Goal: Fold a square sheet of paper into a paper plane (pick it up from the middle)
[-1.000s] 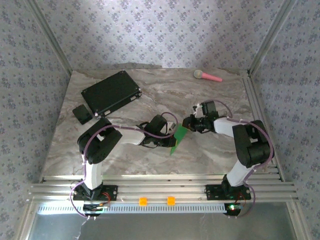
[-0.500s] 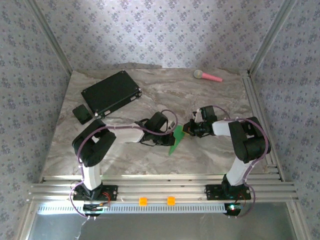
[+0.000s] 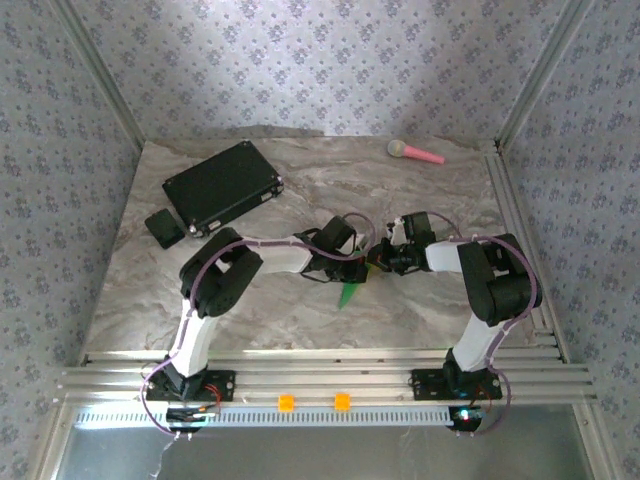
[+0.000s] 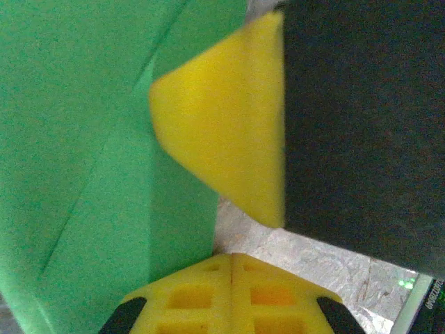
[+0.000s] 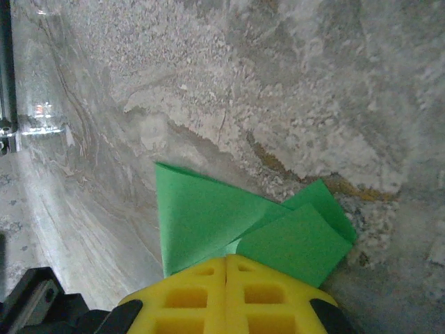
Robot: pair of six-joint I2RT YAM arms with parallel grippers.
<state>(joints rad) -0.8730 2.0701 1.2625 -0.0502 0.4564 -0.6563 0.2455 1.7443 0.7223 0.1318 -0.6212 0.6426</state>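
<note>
The square sheet of paper (image 3: 349, 292) is bright green, folded and creased, and hangs low over the middle of the table between both grippers. My left gripper (image 3: 357, 268) is shut at its edge; in the left wrist view the paper (image 4: 83, 174) rises from behind the closed jaws (image 4: 231, 259) and spreads left. My right gripper (image 3: 376, 262) meets it from the right, and its yellow fingertip (image 4: 229, 139) shows close by in the left wrist view. In the right wrist view the jaws (image 5: 227, 259) are shut on the paper (image 5: 208, 216), whose folded flaps fan out above the marble.
A black rectangular case (image 3: 222, 183) and a small black block (image 3: 163, 228) lie at the back left. A pink-handled microphone-like toy (image 3: 415, 152) lies at the back right. Aluminium rails (image 3: 512, 210) border the right side and the front.
The left arm has stretched to the right, sliding along the paper toward the right gripper. The right gripper has closed on the paper. The two grippers now nearly touch.
</note>
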